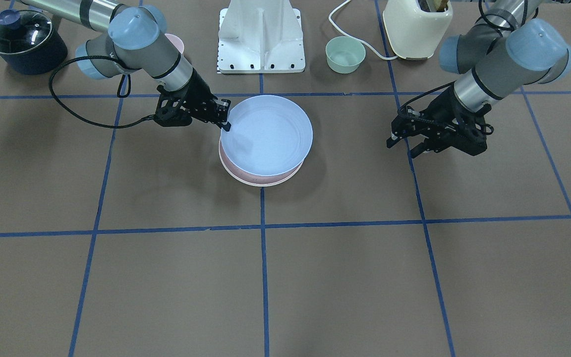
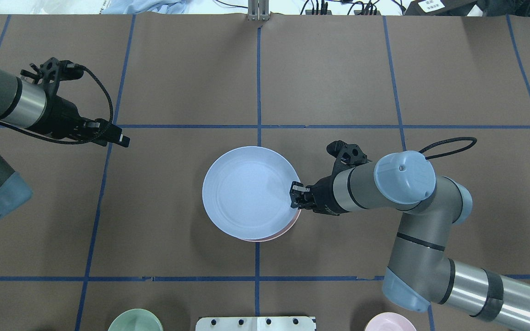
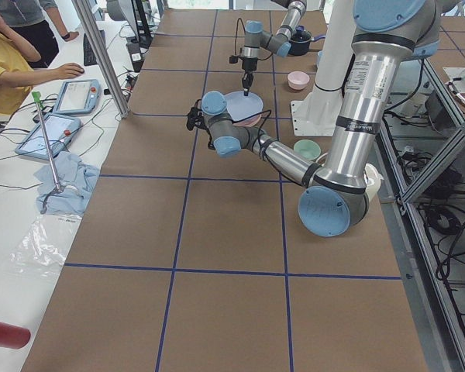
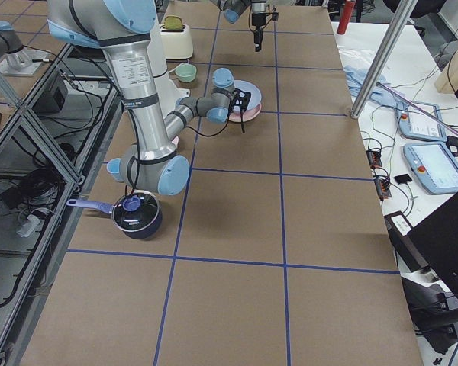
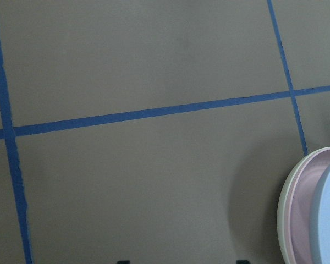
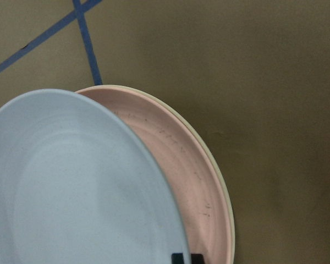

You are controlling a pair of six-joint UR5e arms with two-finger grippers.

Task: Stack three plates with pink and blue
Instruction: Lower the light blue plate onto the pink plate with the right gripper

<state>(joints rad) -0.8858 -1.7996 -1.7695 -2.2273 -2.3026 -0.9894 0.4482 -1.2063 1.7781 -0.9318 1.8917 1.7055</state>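
Note:
The light blue plate (image 1: 268, 134) hangs tilted over the stack, its far edge clear of the pale pink plate (image 1: 260, 177). The pink plate lies inside the cream-white plate (image 1: 267, 184), of which only the rim shows. My right gripper (image 1: 225, 121) is shut on the blue plate's rim; in the overhead view it (image 2: 295, 195) grips the plate's (image 2: 249, 191) right edge. The right wrist view shows blue (image 6: 71, 187) over pink (image 6: 181, 165) over the cream rim (image 6: 223, 192). My left gripper (image 1: 402, 146) is open and empty, well off to the side of the stack.
A small green bowl (image 1: 345, 54), a small pink bowl (image 1: 175, 42), a dark pot with a glass lid (image 1: 25, 42) and a cream toaster (image 1: 417, 27) stand along the robot's side of the table, by the white base (image 1: 260, 37).

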